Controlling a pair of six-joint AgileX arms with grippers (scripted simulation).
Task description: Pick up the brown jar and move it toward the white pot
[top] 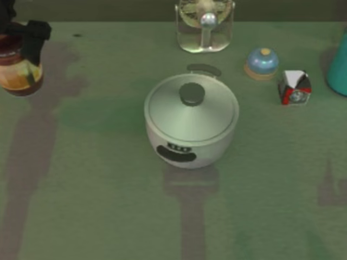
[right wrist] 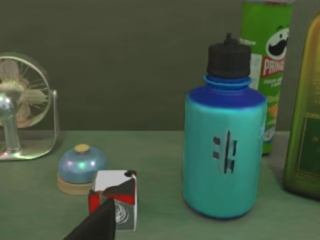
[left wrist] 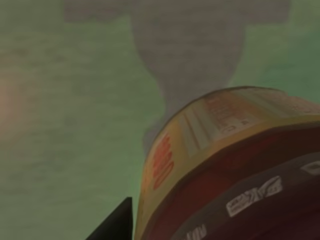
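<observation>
The brown jar (top: 19,73), with its yellow-orange label and dark reddish contents, hangs above the table at the far back left. My left gripper (top: 24,40) is shut on its upper part. In the left wrist view the jar (left wrist: 225,150) fills the near side, and one black finger (left wrist: 117,225) lies against its side. The white pot (top: 191,122), with a domed lid and dark knob, stands mid-table, well to the right of the jar. My right gripper (right wrist: 145,235) is out of the top view, parked and open, near the right-hand objects.
A clear-based fan (top: 205,26) stands behind the pot. A blue bell (top: 262,63), a red-white box (top: 294,88) and a teal bottle (top: 339,65) sit at the back right. The right wrist view adds a green crisp can (right wrist: 266,60) and an olive bottle (right wrist: 304,125).
</observation>
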